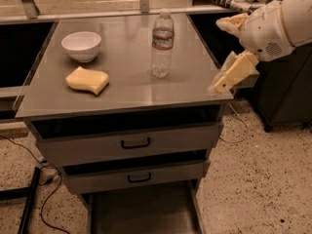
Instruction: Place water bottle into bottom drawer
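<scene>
on the left of the grey metal cabinet's flat top (122, 91) sits a small white ceramic bowl (81, 45), and just in front of it lies a yellow foam sponge (87, 80). further right, the small clear plastic water bottle (162, 45) with a white cap and a red-and-white label stands upright, apart from both and untouched. below the top are two grey drawer fronts with black handles (135, 144). under them the bottom drawer (141, 213), a dark flat-floored tray with grey side walls, is pulled out toward the camera.

at the far right the robot's gripper (218, 55), with pale yellow fingers on a white arm, hangs beside the cabinet's right edge near the front corner. it is clear of the bottle, spread wide and holding nothing.

the risks i see from here:
- the bottle is tall and narrow, so a finger brushing it on the way in would likely topple it toward the bowl.
- the lower finger sits close to the table edge and could catch there.
- the smooth plastic may slip or buckle under the squeeze.
- on the way down, the bottle could strike the drawer fronts above the tray.
</scene>
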{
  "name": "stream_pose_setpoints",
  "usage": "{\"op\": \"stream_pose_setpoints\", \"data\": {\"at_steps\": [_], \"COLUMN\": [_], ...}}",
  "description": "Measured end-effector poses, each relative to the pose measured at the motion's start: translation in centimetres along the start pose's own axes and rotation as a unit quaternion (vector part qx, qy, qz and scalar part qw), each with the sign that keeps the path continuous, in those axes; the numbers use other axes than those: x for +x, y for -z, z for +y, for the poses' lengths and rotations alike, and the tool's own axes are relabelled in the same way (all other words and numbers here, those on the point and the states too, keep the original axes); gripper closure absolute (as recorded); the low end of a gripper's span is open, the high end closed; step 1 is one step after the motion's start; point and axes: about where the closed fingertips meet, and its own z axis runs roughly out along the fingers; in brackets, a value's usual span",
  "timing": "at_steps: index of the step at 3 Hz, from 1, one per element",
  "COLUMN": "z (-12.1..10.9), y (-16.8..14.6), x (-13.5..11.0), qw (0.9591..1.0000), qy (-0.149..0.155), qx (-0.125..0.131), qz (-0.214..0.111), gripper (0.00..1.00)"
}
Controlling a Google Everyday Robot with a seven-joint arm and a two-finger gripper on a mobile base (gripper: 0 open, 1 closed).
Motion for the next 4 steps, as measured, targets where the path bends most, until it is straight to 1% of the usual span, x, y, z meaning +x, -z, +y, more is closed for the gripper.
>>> {"op": "stream_pose_setpoints", "data": {"at_steps": [1, 2, 3, 4], "z": [0.0, -0.7, -3.4, -7.0], "y": [0.0, -0.5, -2.5, -4.7], "x": [0.0, -0.2, -0.6, 0.0], "qw": [1.0000, 1.0000, 0.9993, 0.9982], "qy": [0.000, 0.003, 0.018, 0.016], "qx": [0.000, 0.007, 0.021, 0.036], "qz": [0.000, -0.005, -0.025, -0.046], "gripper": [0.00, 0.00, 0.00, 0.00]}}
